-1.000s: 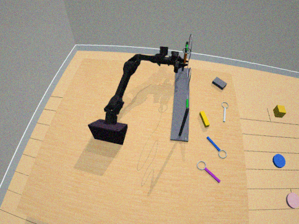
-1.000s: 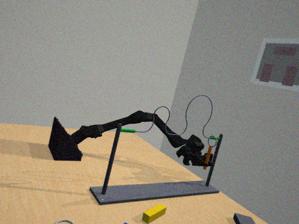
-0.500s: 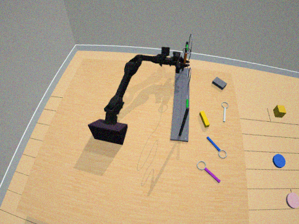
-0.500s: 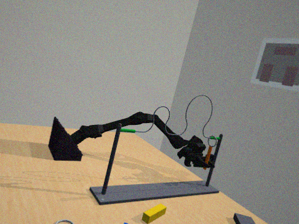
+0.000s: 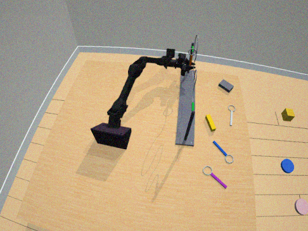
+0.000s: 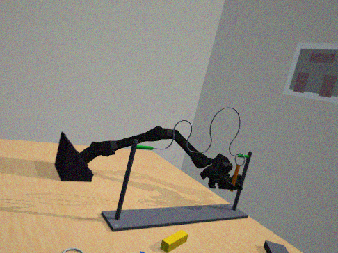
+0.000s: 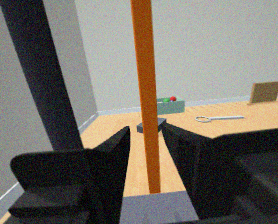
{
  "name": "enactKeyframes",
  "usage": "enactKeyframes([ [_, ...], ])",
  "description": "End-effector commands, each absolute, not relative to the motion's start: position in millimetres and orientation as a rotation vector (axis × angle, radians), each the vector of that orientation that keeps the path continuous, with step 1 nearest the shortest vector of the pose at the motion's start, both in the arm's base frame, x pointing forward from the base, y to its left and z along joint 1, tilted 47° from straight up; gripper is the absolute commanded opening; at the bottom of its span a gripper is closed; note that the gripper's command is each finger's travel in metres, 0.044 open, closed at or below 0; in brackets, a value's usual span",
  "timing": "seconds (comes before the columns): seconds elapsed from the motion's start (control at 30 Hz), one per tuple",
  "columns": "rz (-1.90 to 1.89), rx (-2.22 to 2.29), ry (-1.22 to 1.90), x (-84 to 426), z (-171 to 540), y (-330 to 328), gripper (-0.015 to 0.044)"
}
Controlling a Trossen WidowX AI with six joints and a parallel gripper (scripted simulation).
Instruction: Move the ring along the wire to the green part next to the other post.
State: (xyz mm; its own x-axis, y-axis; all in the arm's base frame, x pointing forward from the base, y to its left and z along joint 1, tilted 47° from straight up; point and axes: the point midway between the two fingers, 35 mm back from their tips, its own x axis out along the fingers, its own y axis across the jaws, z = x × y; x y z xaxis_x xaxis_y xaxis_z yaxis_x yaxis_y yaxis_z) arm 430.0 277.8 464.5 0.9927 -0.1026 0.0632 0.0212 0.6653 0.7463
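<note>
The ring (image 5: 189, 52) (image 6: 235, 160) hangs on the green part (image 6: 245, 156) of the wire (image 6: 239, 121) beside the right-hand post (image 6: 245, 176) (image 7: 40, 65) in the exterior view. Its orange handle (image 5: 191, 59) (image 6: 236, 174) (image 7: 144, 65) hangs down, slightly tilted. My gripper (image 5: 192, 66) (image 7: 145, 128) is open. In the wrist view its two fingers stand on either side of the handle, with gaps between. The handle's lower end shows between them. The other green part (image 5: 192, 106) (image 6: 144, 147) is by the other post (image 5: 189, 126) (image 6: 126, 180).
The posts stand on a grey base (image 5: 185, 123) (image 6: 174, 219). The wire loops high between them. A yellow block (image 5: 210, 122) (image 6: 174, 241), a dark block (image 5: 225, 85), a white-handled ring (image 5: 231, 118), a blue-handled one (image 5: 220, 148) and a purple-handled one (image 5: 218, 180) lie beyond the base.
</note>
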Motion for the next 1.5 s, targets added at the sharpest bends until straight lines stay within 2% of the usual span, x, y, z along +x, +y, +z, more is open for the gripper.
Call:
enactKeyframes([
  [0.0,-0.064,0.838,-0.095,431,462,281,0.016],
  [0.27,-0.064,0.838,-0.095,431,462,281,0.016],
  [0.67,-0.07,0.84,-0.103,430,464,278,-0.015],
  [1.47,-0.08,0.837,-0.099,428,473,264,-0.015],
])
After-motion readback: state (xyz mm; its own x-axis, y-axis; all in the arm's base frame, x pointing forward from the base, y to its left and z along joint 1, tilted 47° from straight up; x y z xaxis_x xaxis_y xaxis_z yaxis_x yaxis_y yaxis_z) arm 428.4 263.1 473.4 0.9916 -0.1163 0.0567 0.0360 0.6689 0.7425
